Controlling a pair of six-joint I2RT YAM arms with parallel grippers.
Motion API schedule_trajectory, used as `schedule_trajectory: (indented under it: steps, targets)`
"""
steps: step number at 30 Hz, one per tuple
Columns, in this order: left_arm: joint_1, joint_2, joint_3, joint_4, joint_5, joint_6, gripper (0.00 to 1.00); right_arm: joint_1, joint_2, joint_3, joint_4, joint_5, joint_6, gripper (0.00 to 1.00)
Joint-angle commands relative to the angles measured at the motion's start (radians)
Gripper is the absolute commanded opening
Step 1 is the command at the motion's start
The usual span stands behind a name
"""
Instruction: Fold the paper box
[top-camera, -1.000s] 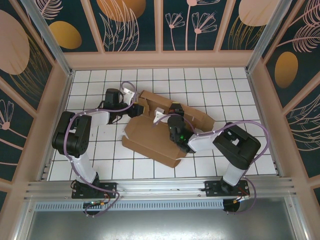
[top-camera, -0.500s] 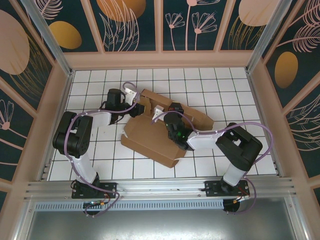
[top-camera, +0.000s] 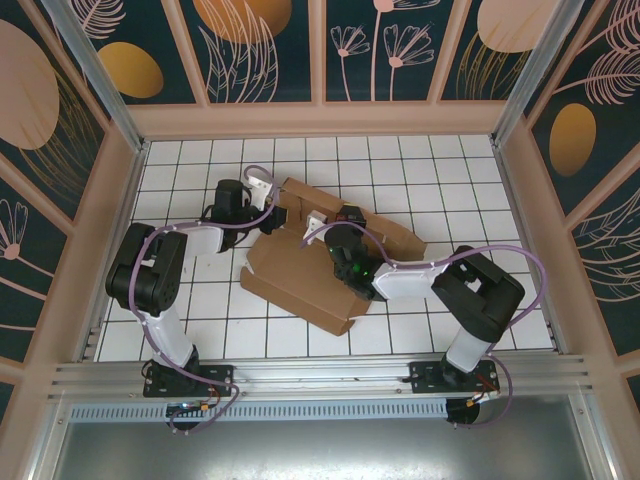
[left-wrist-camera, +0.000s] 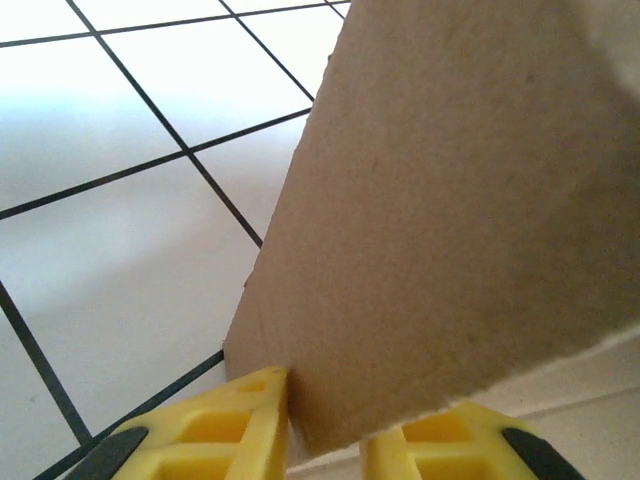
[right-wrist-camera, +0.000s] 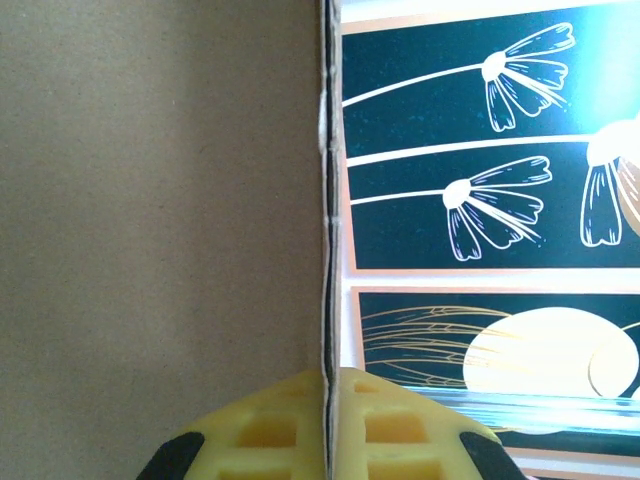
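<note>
The right gripper (right-wrist-camera: 328, 425) is clamping its yellow fingers (right-wrist-camera: 260, 430) onto a thin raised edge of the paper box (top-camera: 300, 272). In the right wrist view this edge is running toward 12 o'clock. The left gripper (left-wrist-camera: 325, 440) is straddling a corner of the box; whether it is pinching that corner cannot be told. In the top view the box is lying partly folded at the centre of the white tiled table (top-camera: 420, 170). The left gripper is meeting it at 10 o'clock, and the right arm (top-camera: 470, 290) is reaching in from 4 o'clock.
</note>
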Motion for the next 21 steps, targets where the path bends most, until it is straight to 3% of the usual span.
schedule_trajectory:
  steps: [1, 12, 21]
  targets:
    - [-0.018, -0.011, -0.003, 0.09, 0.037, -0.014, 0.21, 0.027, 0.036, 0.007, -0.088, -0.056, 0.045, 0.0]
    - [-0.042, 0.001, 0.002, 0.146, -0.026, 0.014, 0.31, 0.039, 0.05, 0.02, -0.1, -0.074, 0.073, 0.0]
    - [-0.042, 0.03, 0.02, 0.185, 0.001, 0.038, 0.37, 0.04, 0.04, 0.041, -0.178, -0.103, 0.131, 0.0]
